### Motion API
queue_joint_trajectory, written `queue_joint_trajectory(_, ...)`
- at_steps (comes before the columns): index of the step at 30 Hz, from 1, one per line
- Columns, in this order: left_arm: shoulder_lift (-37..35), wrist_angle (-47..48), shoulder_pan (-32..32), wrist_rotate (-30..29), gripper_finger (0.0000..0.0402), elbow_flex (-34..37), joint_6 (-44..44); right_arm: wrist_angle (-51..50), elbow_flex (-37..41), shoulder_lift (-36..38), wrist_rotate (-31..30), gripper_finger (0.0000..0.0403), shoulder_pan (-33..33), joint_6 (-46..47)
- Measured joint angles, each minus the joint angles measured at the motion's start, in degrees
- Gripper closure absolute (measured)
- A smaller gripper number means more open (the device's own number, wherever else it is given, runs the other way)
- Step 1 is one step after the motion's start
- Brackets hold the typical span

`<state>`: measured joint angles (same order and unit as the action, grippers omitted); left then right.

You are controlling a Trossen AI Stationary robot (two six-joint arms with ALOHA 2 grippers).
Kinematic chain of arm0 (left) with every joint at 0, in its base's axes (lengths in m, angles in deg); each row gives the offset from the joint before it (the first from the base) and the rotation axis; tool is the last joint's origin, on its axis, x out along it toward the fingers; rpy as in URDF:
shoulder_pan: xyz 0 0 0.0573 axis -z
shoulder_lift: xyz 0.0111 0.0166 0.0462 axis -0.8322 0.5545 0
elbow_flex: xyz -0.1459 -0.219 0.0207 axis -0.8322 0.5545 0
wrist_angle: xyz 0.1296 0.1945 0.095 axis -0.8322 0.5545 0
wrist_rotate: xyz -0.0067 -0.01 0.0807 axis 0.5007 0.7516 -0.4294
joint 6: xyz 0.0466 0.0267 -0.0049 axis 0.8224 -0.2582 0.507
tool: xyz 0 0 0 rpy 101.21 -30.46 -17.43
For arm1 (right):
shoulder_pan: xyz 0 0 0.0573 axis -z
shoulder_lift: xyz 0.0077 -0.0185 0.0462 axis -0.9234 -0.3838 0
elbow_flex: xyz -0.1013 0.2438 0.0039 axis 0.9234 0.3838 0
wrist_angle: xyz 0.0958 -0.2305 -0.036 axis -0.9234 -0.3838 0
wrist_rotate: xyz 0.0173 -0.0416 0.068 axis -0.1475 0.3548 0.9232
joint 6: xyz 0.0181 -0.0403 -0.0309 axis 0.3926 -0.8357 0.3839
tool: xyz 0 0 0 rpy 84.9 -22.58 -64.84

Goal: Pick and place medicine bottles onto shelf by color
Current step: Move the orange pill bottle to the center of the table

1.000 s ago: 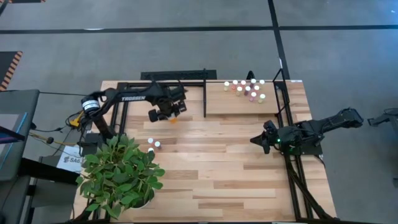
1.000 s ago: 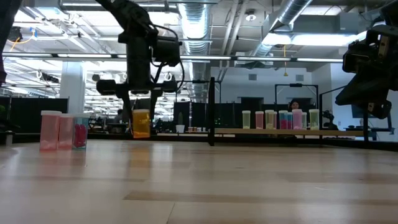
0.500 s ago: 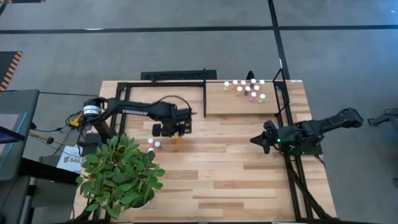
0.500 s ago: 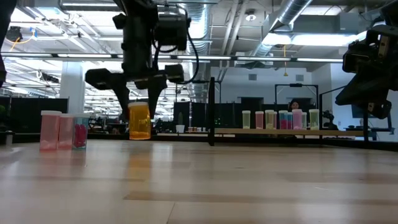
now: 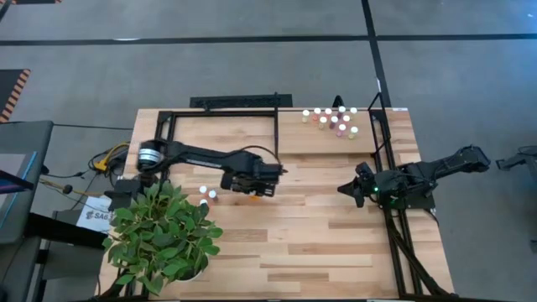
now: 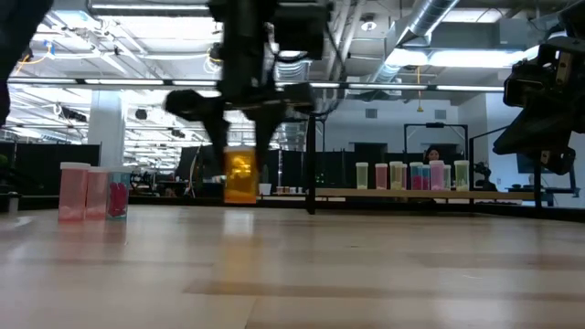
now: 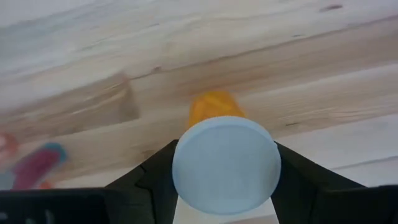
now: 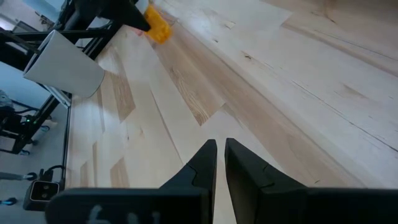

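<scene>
The brand name TROSSEN can be read on the left arm here.

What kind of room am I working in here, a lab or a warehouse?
Most likely an open industrial-style lab or workshop: bare silver ceiling ducts and strip lights overhead, a grey concrete floor around the striped-plank wooden table, and a person at a distant workstation.

Your left tool sits mid-desk, vials to its left, shelf behind to the right.

Orange bottle, white cap, black pincer.
</scene>
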<state>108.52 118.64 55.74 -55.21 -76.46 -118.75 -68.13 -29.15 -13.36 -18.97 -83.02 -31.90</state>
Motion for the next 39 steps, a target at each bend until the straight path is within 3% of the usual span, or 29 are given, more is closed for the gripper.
queue_joint_trajectory(10,14.3,9.0,-1.4,-1.9,0.0221,-24.5,9.1,0.0,0.0,0.0,0.0,0.0347,0.0,0.0)
queue_joint_trajectory(21,26.3,16.2,-4.3,2.6,0.0221,-39.6,17.3,0.0,0.0,0.0,0.0,0.0347,0.0,0.0)
queue_joint_trajectory(31,27.8,16.3,-5.4,1.3,0.0216,-42.2,19.1,0.0,0.0,0.0,0.0,0.0347,0.0,0.0)
queue_joint_trajectory(39,27.8,16.1,-5.5,-1.4,0.0215,-42.2,27.6,0.0,0.0,0.0,0.0,0.0347,0.0,0.0)
